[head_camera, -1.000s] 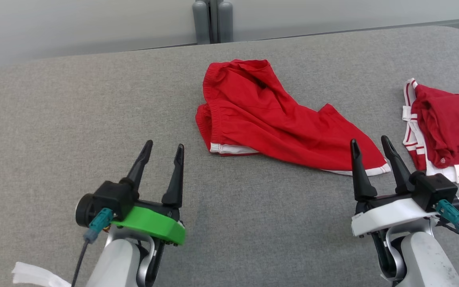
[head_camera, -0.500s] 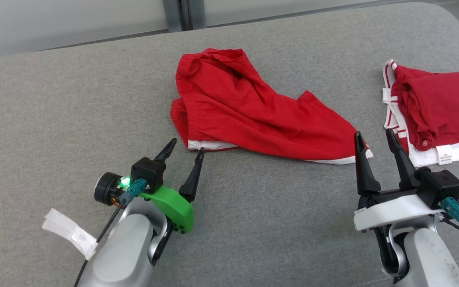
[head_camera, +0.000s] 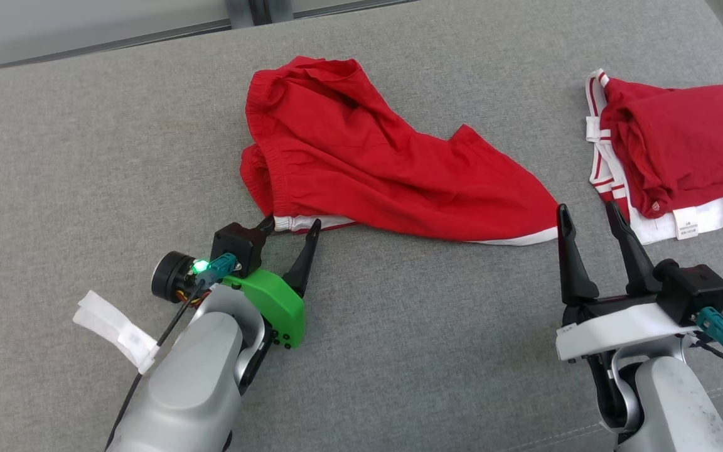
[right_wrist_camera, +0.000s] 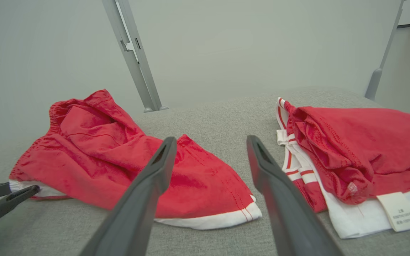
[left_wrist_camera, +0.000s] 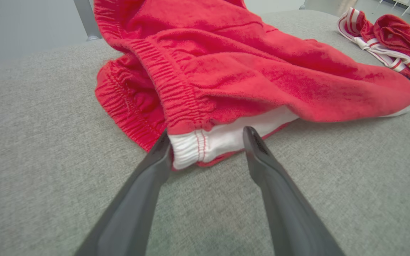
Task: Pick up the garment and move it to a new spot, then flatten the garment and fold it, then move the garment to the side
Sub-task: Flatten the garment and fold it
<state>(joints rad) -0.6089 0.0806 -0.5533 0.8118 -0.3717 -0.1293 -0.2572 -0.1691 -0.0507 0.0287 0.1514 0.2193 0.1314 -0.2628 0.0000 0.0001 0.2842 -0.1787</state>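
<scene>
Two heaps of red clothing lie on a grey, fabric-covered worktop (head_camera: 85, 157). The one to be moved, a crumpled pair of red shorts (head_camera: 386, 163) with white trim, sprawls across the upper centre of the head view. Its waistband is bunched at upper left and one leg trails toward the lower right. It looks light, soft and limp, likely to sag and drag when lifted, so a pinch on a firmer seam should serve best. The white hem corner (left_wrist_camera: 205, 145) at its lower left edge is such a place. The left claw (head_camera: 292, 221) is at that corner with its fingers wide apart on either side, one finger touching the trim, gripping nothing yet. The right claw (head_camera: 585, 207), at lower right, stands wide open and empty just beside the trailing leg's hem. A folded stack (head_camera: 675, 144) of red and white clothing sits at upper right, near the shorts but apart from them. A swinging leg could brush it.
</scene>
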